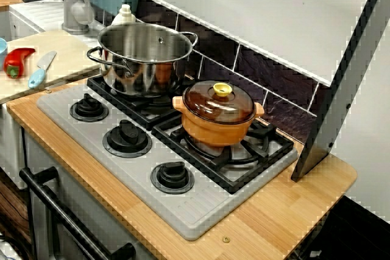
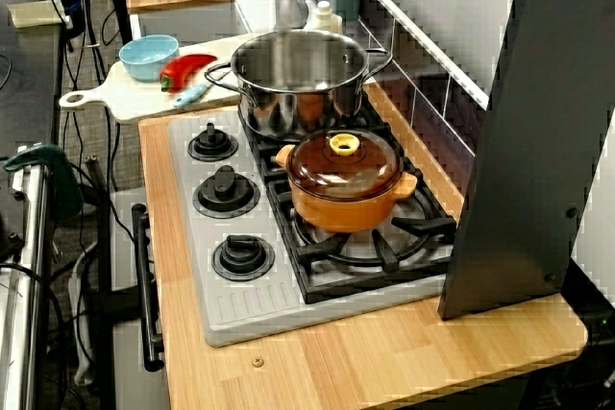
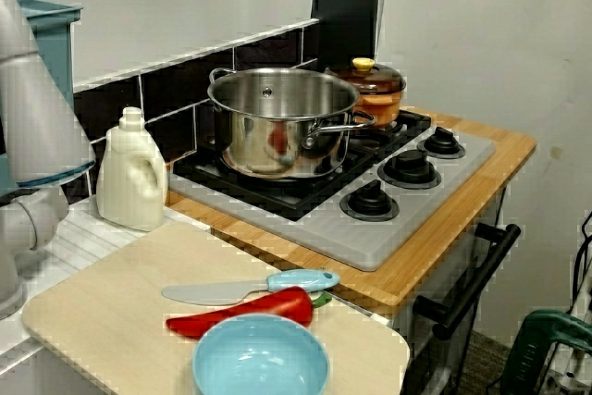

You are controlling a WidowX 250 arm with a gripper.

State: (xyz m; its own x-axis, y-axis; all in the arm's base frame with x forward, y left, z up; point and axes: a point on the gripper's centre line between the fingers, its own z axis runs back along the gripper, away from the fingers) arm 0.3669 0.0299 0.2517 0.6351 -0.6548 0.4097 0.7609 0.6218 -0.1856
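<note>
a: where's the hand?
b: it isn't in any of the three views, so i can't tell if it's spread or pinching. i can't place anything from it either, so things only go by each other.
a: what's in the middle, then?
b: an orange pot (image 1: 218, 129) under a brown glass lid (image 1: 207, 105). it sits on the stove (image 1: 122, 168) grate, near a bare steel pot (image 1: 145, 59). i can't tell if the two touch.
a: how would it handle?
b: my guess is rigid, smooth and a bit slick. the lid looks loose and breakable. the yellow knob (image 1: 222, 89) is the natural grip for the lid, and the small side ears suit the body.
a: and room?
b: the tiled wall (image 1: 274, 71) is close behind and a dark slanted panel (image 2: 538, 141) stands near one side. the grate bars could catch the base. it's open above and toward the dials (image 1: 127, 137) and the counter (image 1: 292, 205) edge.
a: anything else?
b: a cutting board (image 3: 120, 312) with a red pepper (image 3: 242, 312), a knife (image 3: 250, 288) and a blue bowl (image 3: 261, 358), well apart past the steel pot.
</note>
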